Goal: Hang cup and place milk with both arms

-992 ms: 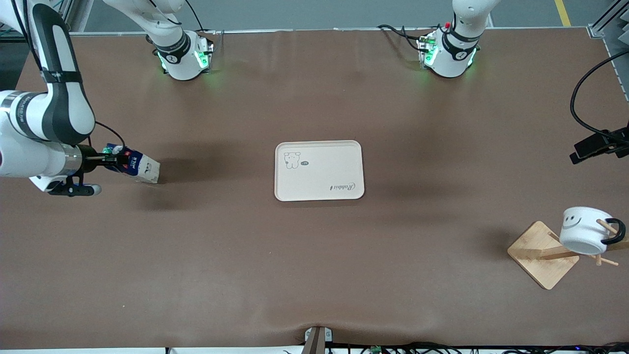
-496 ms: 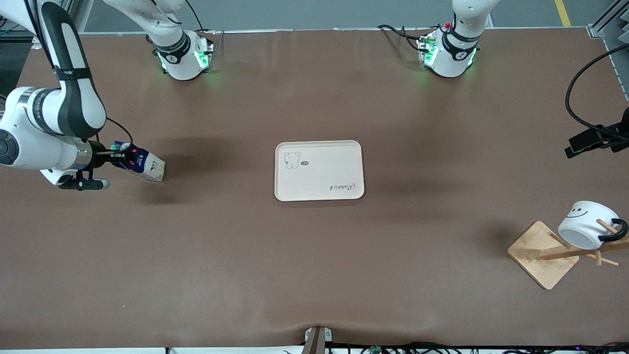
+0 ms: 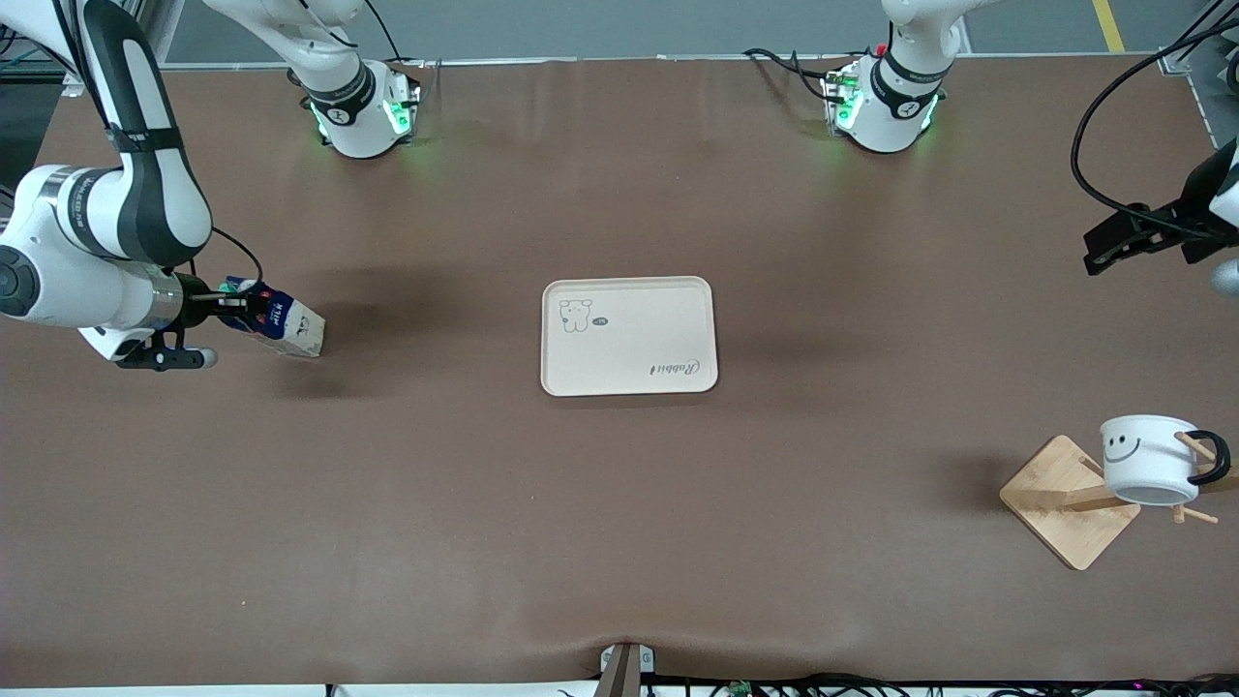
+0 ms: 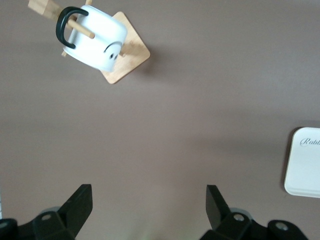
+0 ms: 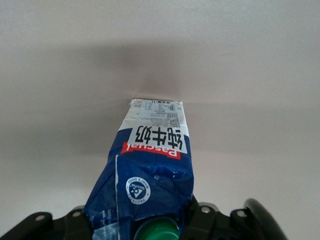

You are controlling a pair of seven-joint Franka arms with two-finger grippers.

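The milk (image 3: 283, 327) is a blue and white carton, tilted, with its base low by the table at the right arm's end. My right gripper (image 3: 237, 308) is shut on its top end; in the right wrist view the milk (image 5: 155, 160) fills the space in my right gripper (image 5: 140, 222), green cap at the jaws. The cup (image 3: 1147, 460) hangs by its black handle on a peg of the wooden rack (image 3: 1060, 503). My left gripper (image 3: 1099, 257) is open and empty, up over the table's edge at the left arm's end. The left wrist view shows the cup (image 4: 97, 45) well apart from my left gripper (image 4: 150, 205).
A cream tray (image 3: 629, 284) with a bear drawing lies flat mid-table, between the milk and the rack; its corner shows in the left wrist view (image 4: 305, 165). A black cable loops above the left gripper. The rack stands close to the table's end.
My right arm carried the milk a little toward the tray. My left gripper drew away from the rack and rose. The cup swung on its peg and hangs more upright.
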